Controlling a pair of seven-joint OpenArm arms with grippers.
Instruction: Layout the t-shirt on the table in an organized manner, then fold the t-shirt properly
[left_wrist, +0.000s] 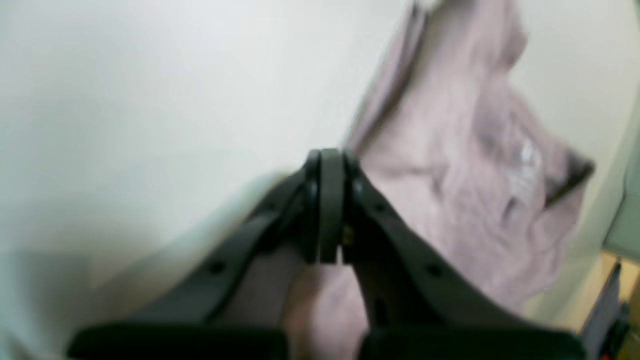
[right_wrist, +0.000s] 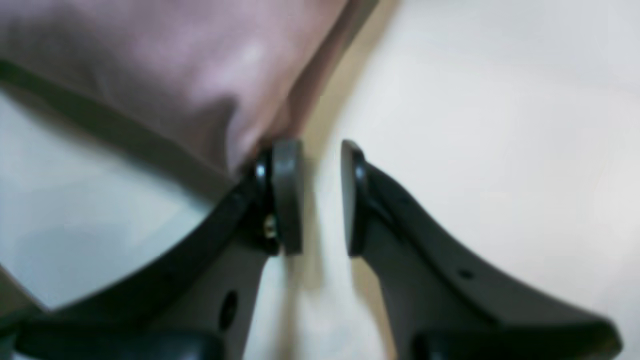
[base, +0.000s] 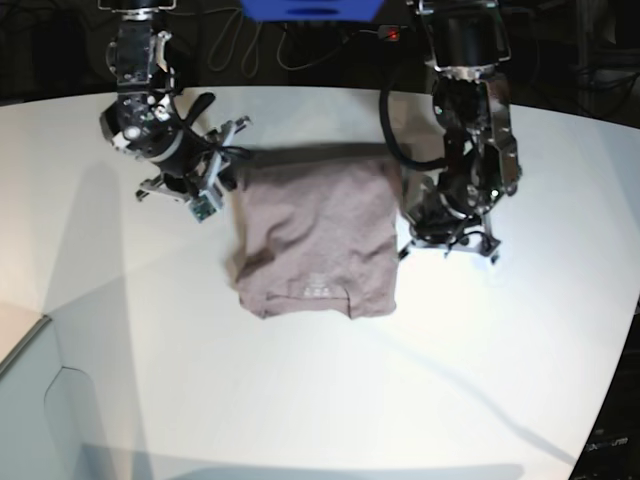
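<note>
The mauve t-shirt (base: 315, 230) lies on the white table (base: 450, 380), its sides tucked in and its pale print (base: 315, 289) near the front hem. My left gripper (base: 410, 222) sits at the shirt's right edge. In the left wrist view its jaws (left_wrist: 327, 165) are shut, with a bunch of the t-shirt (left_wrist: 465, 165) showing between the finger bases. My right gripper (base: 222, 160) is at the shirt's back left corner. In the right wrist view it (right_wrist: 322, 195) stands narrowly open and empty, the t-shirt (right_wrist: 165, 55) touching the outer side of one finger.
The table's curved edge (base: 40, 335) cuts in at the front left, with grey floor below. A blue object (base: 310, 8) and cables (base: 250, 50) lie behind the table between the two arm bases.
</note>
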